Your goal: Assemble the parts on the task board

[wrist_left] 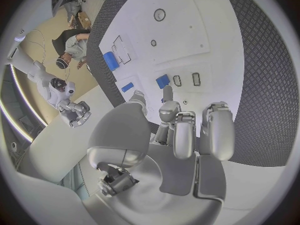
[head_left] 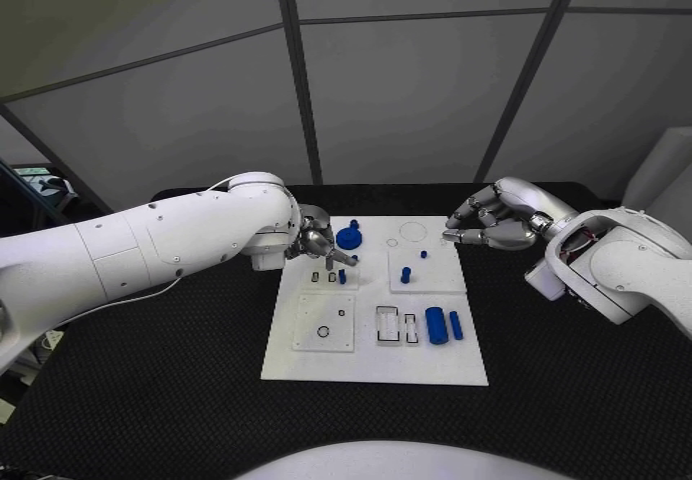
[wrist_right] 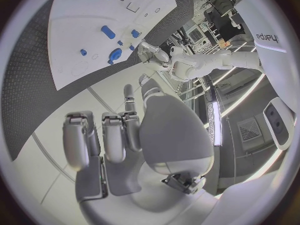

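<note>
The white task board [head_left: 372,355] lies mid-table. On it are a round blue part [head_left: 351,238], several small blue pegs [head_left: 405,273], and two blue cylinders [head_left: 444,325] beside rectangular slots. My left hand [head_left: 320,244] hovers over the board's far left corner, its fingertips next to the round part. In the left wrist view its fingers [wrist_left: 185,132] curl in with nothing between them, above the board [wrist_left: 181,30] and a blue part [wrist_left: 163,80]. My right hand [head_left: 490,222] hangs curled just off the board's far right corner, holding nothing [wrist_right: 119,135].
Black textured table [head_left: 577,380] surrounds the board on all sides. A grey panelled wall stands behind the table. The right wrist view shows the board [wrist_right: 75,30] with several blue parts and my left hand [wrist_right: 150,50] beyond it.
</note>
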Controlling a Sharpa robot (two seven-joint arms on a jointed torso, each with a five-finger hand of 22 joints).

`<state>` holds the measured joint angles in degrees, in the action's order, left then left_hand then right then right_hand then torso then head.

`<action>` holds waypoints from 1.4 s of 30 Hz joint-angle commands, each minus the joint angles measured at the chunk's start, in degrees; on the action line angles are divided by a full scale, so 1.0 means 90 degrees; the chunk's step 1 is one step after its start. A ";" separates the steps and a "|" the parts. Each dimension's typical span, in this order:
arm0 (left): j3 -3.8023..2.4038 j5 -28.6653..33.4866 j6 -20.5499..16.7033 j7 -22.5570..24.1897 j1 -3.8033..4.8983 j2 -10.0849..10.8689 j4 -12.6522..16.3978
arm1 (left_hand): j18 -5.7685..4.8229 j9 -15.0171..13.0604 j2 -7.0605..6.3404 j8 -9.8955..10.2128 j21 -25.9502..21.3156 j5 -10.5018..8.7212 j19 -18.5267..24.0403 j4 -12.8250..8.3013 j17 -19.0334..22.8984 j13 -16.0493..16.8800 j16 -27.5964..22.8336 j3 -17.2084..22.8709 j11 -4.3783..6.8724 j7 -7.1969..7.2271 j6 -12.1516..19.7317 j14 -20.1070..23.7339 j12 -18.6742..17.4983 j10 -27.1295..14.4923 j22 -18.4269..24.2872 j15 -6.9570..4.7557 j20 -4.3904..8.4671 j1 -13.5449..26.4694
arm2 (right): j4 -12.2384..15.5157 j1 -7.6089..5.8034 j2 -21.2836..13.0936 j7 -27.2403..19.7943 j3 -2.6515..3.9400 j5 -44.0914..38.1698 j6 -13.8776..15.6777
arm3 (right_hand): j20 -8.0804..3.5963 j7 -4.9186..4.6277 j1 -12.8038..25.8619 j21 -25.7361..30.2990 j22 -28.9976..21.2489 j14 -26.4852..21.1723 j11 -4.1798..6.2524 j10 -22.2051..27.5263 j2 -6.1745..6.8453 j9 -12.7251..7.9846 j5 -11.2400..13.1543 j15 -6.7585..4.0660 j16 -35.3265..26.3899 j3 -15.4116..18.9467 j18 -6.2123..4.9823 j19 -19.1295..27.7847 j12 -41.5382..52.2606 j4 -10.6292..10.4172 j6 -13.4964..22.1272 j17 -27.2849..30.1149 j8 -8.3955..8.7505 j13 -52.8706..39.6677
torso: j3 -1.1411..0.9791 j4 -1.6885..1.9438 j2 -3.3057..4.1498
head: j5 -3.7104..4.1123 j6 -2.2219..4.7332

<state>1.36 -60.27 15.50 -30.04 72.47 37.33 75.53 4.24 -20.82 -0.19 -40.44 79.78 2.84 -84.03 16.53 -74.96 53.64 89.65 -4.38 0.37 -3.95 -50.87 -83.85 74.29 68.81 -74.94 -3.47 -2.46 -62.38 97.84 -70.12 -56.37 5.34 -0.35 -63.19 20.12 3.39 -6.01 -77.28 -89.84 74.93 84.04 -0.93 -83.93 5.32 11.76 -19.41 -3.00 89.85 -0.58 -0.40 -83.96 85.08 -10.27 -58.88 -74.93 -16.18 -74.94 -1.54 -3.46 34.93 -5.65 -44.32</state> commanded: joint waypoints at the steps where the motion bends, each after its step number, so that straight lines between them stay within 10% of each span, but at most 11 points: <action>1: -0.0002 -0.0179 0.0222 -0.0094 0.0017 -0.0083 -0.0094 | -0.0172 -0.0031 0.0063 -0.0025 -0.0016 -0.0010 -0.0207 0.0002 -0.1671 -0.0135 0.0039 -0.0070 -0.0021 0.0016 0.0076 -0.0683 -0.0083 -0.0124 -0.0501 -0.0030 0.0030 -0.0044 | -0.0024 -0.0005 0.0029 -0.0030 0.0001 -0.0002 0.0252 | 0.0046 -0.0009 -0.0029 -0.0018 0.1674 0.0663 -0.0059 -0.0207 -0.0074 0.0011 -0.0020 0.0073 0.0016 0.0048 0.0044 -0.0671 -0.0141 0.0013 0.0080 -0.1674 0.0067 -0.0895 | -0.0006 -0.0005 0.0002 | -0.0025 -0.0024; 22: 0.0015 -0.0180 0.0278 -0.0117 -0.0005 -0.0463 -0.0576 | -0.0147 -0.0171 0.0272 0.0010 -0.0117 -0.0003 -0.0144 -0.0076 -0.1574 -0.0418 -0.0022 -0.0015 -0.0080 -0.0047 0.0244 -0.0642 -0.0289 -0.0387 -0.0426 0.0027 -0.0021 -0.0507 | -0.0201 0.0011 0.0172 -0.0481 -0.0003 0.0977 0.0613 | 0.0168 -0.0161 -0.0323 0.1741 -0.0034 0.0211 -0.0184 0.0859 -0.0133 0.0141 -0.0802 0.0186 -0.0926 -0.0043 -0.0463 0.0641 -0.1720 0.0023 0.0408 -0.0479 0.0311 0.0531 | -0.0008 -0.0009 0.0001 | -0.0054 -0.0088; 42: 0.0035 -0.0179 0.0538 -0.0153 -0.0047 -0.0624 -0.0756 | -0.0136 -0.0188 0.0276 0.0019 -0.0161 -0.0003 -0.0122 -0.0066 -0.1552 -0.0496 -0.0036 -0.0003 -0.0091 -0.0060 0.0268 -0.0632 -0.0340 -0.0454 -0.0387 0.0037 -0.0030 -0.0536 | -0.0246 0.0012 0.0225 -0.0532 -0.0004 0.1203 0.0605 | 0.0172 -0.0168 -0.0350 0.1883 -0.0151 0.0170 -0.0190 0.0938 -0.0145 0.0170 -0.0849 0.0190 -0.1028 -0.0078 -0.0490 0.0708 -0.1855 0.0011 0.0437 -0.0377 0.0309 0.0650 | -0.0017 -0.0004 0.0014 | -0.0063 -0.0128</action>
<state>1.69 -61.52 19.05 -30.77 71.98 31.80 68.76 4.31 -22.44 2.34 -40.43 78.67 2.84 -84.03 16.03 -74.94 49.26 89.65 -4.65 -0.46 -4.51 -48.71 -83.85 71.61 65.10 -74.92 -3.47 -2.47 -66.60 95.62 -69.93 -54.41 1.24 -0.41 -53.23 25.02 4.90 -7.69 -80.08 -73.04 73.62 84.04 -2.66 -76.04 4.05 13.24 -26.85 -1.73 80.80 -0.97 -4.02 -77.90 68.54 -10.24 -55.34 -74.91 -13.75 -69.14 -1.67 -3.50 35.02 -6.27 -45.42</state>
